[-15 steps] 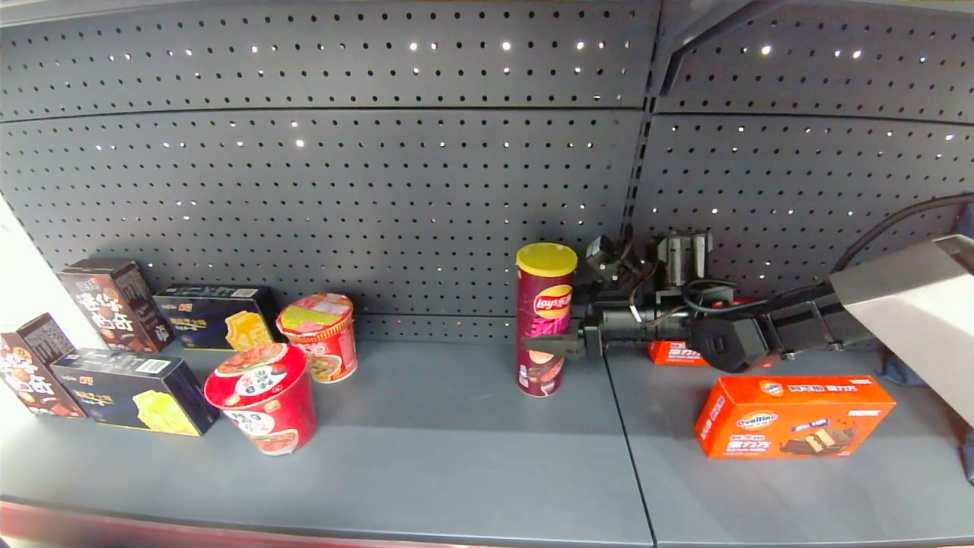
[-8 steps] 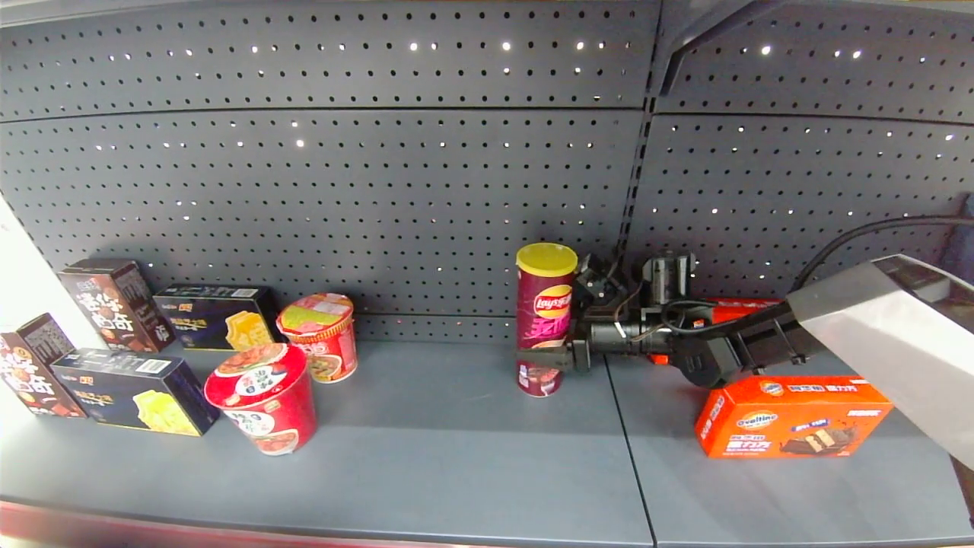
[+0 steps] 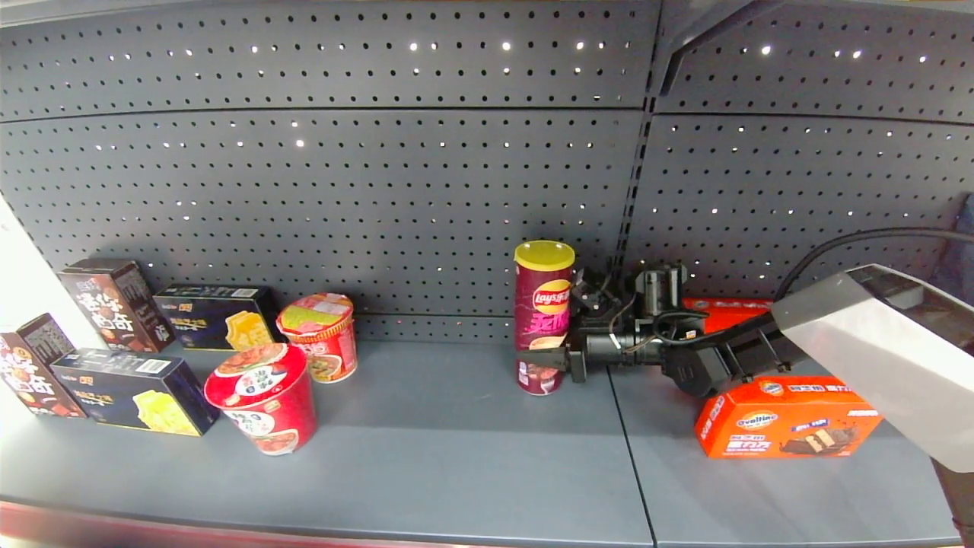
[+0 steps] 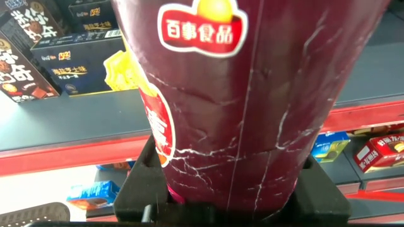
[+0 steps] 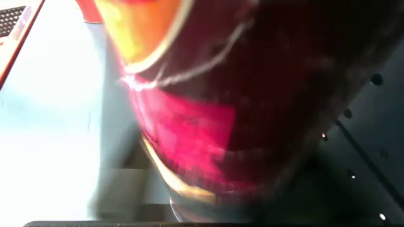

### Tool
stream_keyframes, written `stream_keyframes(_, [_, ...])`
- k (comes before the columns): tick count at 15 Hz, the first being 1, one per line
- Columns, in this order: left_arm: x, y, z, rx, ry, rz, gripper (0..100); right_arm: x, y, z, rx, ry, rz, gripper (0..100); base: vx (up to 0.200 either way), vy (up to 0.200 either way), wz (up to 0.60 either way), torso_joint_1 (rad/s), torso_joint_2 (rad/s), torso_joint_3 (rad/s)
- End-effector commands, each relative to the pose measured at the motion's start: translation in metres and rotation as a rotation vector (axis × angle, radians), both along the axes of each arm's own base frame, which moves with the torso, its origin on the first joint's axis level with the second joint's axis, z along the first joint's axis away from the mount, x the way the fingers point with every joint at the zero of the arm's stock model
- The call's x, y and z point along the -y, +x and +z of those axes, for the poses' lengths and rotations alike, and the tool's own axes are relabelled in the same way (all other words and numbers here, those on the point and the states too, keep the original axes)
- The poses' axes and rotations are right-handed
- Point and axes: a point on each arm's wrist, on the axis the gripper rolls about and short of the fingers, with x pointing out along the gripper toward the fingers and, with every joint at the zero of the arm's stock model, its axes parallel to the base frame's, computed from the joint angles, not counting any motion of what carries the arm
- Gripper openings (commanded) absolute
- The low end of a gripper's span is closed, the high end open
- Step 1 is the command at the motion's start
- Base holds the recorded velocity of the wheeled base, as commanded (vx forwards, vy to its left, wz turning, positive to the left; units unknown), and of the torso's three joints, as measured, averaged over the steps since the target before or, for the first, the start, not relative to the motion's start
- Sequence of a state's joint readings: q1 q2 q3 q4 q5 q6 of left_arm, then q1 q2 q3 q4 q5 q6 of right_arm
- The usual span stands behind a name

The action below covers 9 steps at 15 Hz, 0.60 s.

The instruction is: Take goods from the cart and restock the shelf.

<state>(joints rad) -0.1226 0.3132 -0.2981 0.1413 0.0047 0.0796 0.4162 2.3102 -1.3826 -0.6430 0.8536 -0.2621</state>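
Sinking and sliding leftward since a second ago, the right arm is now crossing the top edge of the orange rectangular cardboard box (image 3: 784, 426) and uncovering a second orange box (image 3: 723, 310) behind it. The right claw (image 3: 543, 358) is closing around the maroon cylindrical chip can with the yellow plastic lid (image 3: 543, 304). That can is standing upright toward the back of the grey metal shelf (image 3: 426, 457), well apart from the red noodle cups (image 3: 262, 407).

Step in hand: grasping, judged nearly complete. The next move is calling for a gentle finish to the grip, since sideways drag is likely to be tipping so tall and narrow a can.

The left claw (image 4: 230, 198) is gripping a second maroon can (image 4: 252, 94) in front of the shelving, presumably awaiting its turn.

The first can's base is touching the shelf. The right claw's far finger is lying hidden behind the can, and the right wrist view is rendering the can (image 5: 252, 94) as a blur.
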Motion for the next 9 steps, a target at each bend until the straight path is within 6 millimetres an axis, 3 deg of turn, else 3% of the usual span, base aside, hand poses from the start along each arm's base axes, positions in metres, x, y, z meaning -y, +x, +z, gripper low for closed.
stream_keyframes(1, [0.000,0.000,-0.001,0.000,0.000,0.000,0,-0.001,-0.011,0.013,0.017,0.003,-0.001,0,0.000,0.000,0.00,0.000,0.00,0.000])
stream_keyframes(2, [0.000,-0.001,-0.002,0.000,0.000,-0.002,0,-0.002,-0.017,0.019,0.022,0.003,-0.007,0,0.000,0.000,0.00,0.000,0.00,0.000])
stream_keyframes(4, [0.000,-0.003,-0.004,0.010,-0.003,-0.003,0,-0.005,-0.047,0.046,0.024,0.016,-0.022,0,0.000,0.000,0.00,0.000,0.00,0.000])
stream_keyframes(7, [-0.001,-0.009,-0.011,0.042,-0.007,-0.008,0,-0.008,-0.117,0.096,0.013,0.093,-0.068,0,0.000,0.000,0.00,0.000,0.00,0.000])
stream_keyframes(8, [-0.001,-0.010,-0.011,0.051,-0.008,-0.006,0,-0.005,-0.141,0.106,0.006,0.104,-0.090,0,0.000,0.000,0.00,0.000,0.00,0.000])
stream_keyframes(9, [-0.001,-0.010,-0.010,0.055,-0.009,-0.006,0,-0.001,-0.152,0.109,0.002,0.105,-0.102,0,0.000,0.000,0.00,0.000,0.00,0.000])
